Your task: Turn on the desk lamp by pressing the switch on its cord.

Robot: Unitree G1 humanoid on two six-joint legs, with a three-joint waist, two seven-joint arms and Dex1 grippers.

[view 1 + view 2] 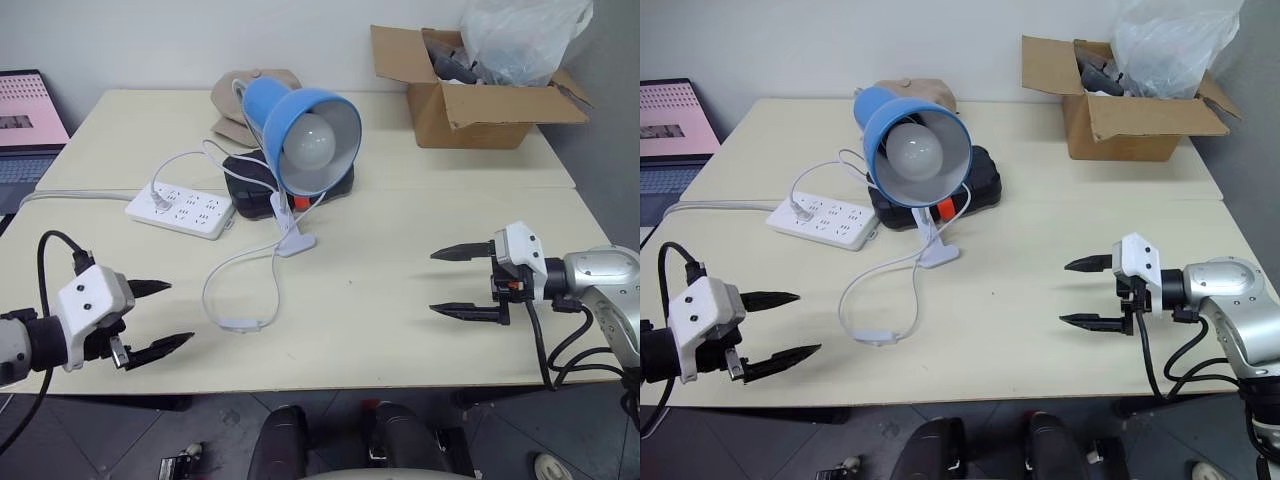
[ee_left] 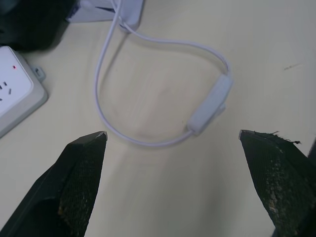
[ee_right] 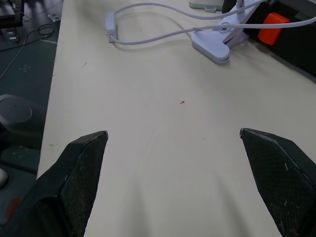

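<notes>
The switch (image 1: 241, 323) lies flat on the tabletop (image 1: 400, 320), near the front edge, at the low end of the cord (image 1: 215, 280) loop that trails forward from the desk lamp (image 1: 300, 130). The lamp's bulb looks unlit, so I judge the press is not yet made.

The left hand (image 1: 155, 318) hovers just beside the switch, fingers spread wide and holding nothing, tips aimed toward it. In the left wrist view the switch (image 2: 211, 104) sits ahead of the hand and off toward one finger (image 2: 81, 173), with its long axis slanting across the line of approach rather than along it.

The right hand (image 1: 462, 282) is well apart on the far side of the tabletop, also spread and empty, pointing inward across bare surface. Left is clearly the nearer arm.

Room looks good: bare tabletop lies between the left hand and the switch, and the power strip (image 1: 180, 210) and the lamp's clip base (image 1: 296, 243) sit farther back. The front edge is close, though, so a press should come down from above; a sideways shove could skid the light switch along on its slack cord.
</notes>
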